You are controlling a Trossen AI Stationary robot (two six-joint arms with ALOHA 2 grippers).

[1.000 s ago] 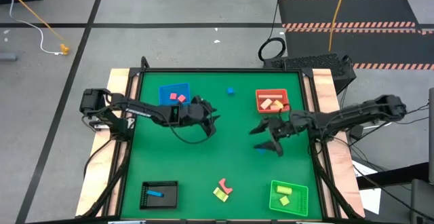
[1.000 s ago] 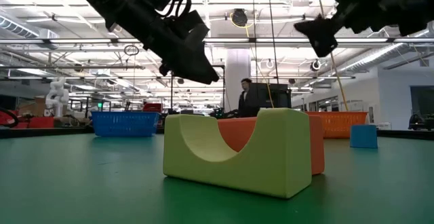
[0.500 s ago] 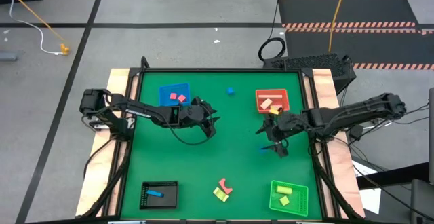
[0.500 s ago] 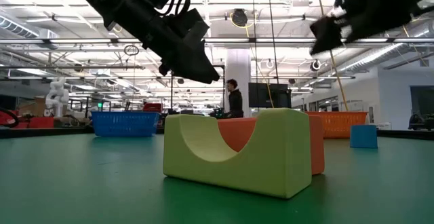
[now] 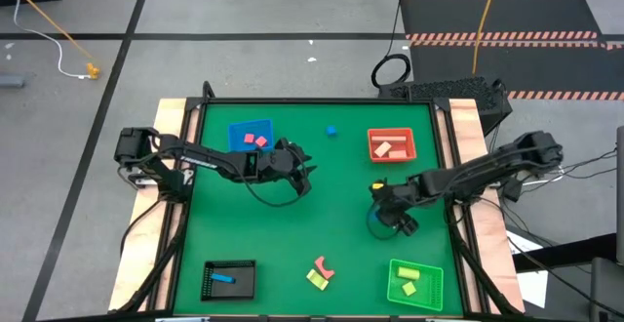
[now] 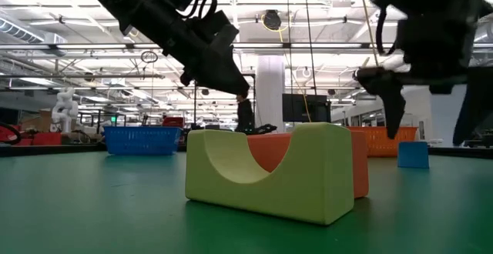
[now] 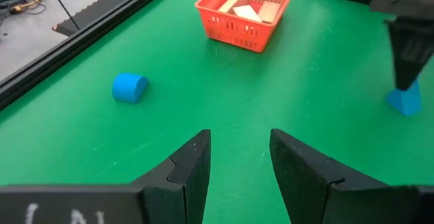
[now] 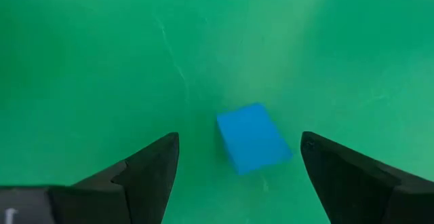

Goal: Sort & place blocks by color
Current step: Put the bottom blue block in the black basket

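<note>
Both arms are dark, nearly black, and made of thin links joined by chunky round joints. A black cable loops out from the left arm (image 5: 210, 160) near its wrist. The right arm (image 5: 487, 171) has a small pale patch near its wrist. Each arm ends in two flat, dark fingers (image 7: 188, 173) with slanted, pointed tips (image 8: 150, 168).

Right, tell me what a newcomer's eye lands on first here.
Most striking is the right gripper, open, pointing down over a small blue block on the green table, below the red tray. In the low view, a yellow-green arch block fills the foreground. The left gripper hangs open near the blue tray.
</note>
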